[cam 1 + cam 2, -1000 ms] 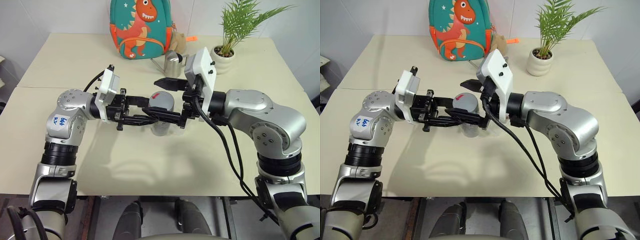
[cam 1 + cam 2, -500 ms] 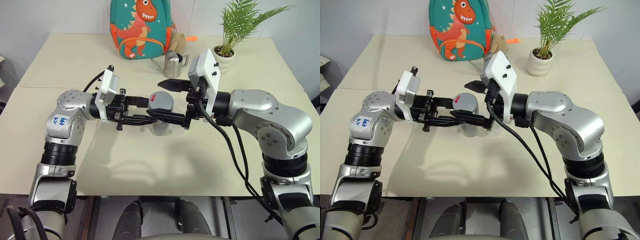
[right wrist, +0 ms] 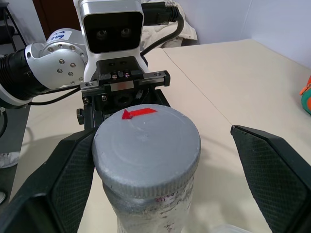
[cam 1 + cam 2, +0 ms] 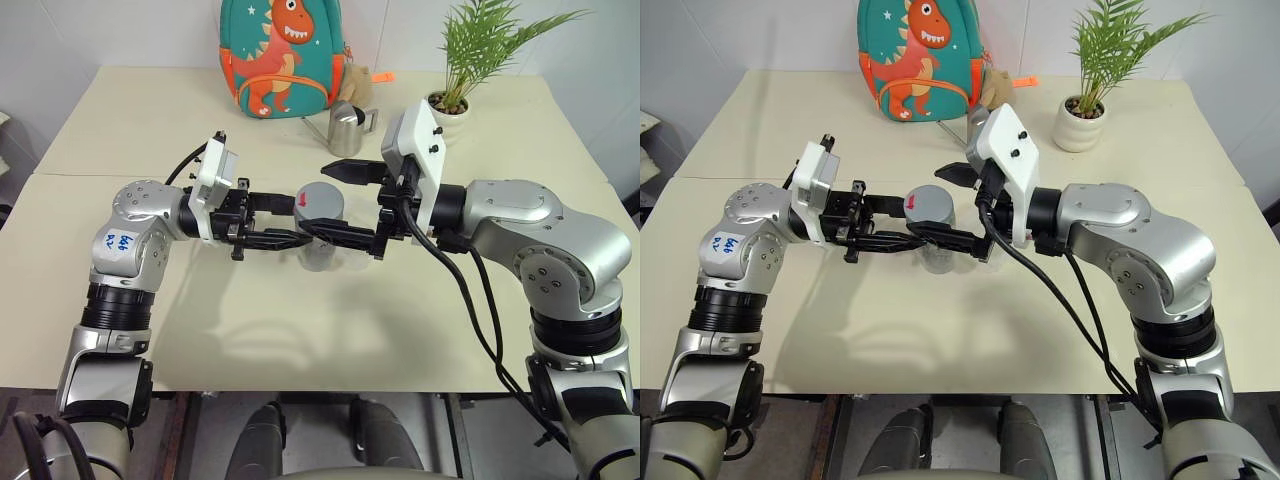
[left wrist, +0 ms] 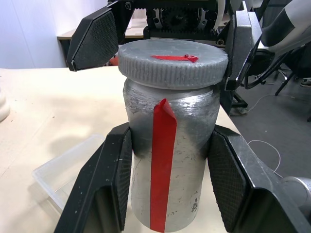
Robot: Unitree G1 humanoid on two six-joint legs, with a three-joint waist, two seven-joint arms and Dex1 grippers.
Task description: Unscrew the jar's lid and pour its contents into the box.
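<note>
The right tool (image 4: 352, 201) has slid a little away from the lid (image 4: 320, 198), its fingers wide apart on both sides. The left tool (image 5: 170, 184) squeezes the jar (image 5: 171, 160) upright above the counter (image 4: 300, 320), to one side of the clear box (image 5: 65, 170).

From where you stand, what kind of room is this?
Probably an indoor office or lab corner: a plain cream table set against a white wall, with a dinosaur backpack and a potted plant at its far edge.

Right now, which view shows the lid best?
Right wrist view: the lid shows its whole top with the red mark, between the open right gripper's fingers. Left wrist view shows its ribbed edge side-on. The eye views show it small, between both grippers.
</note>
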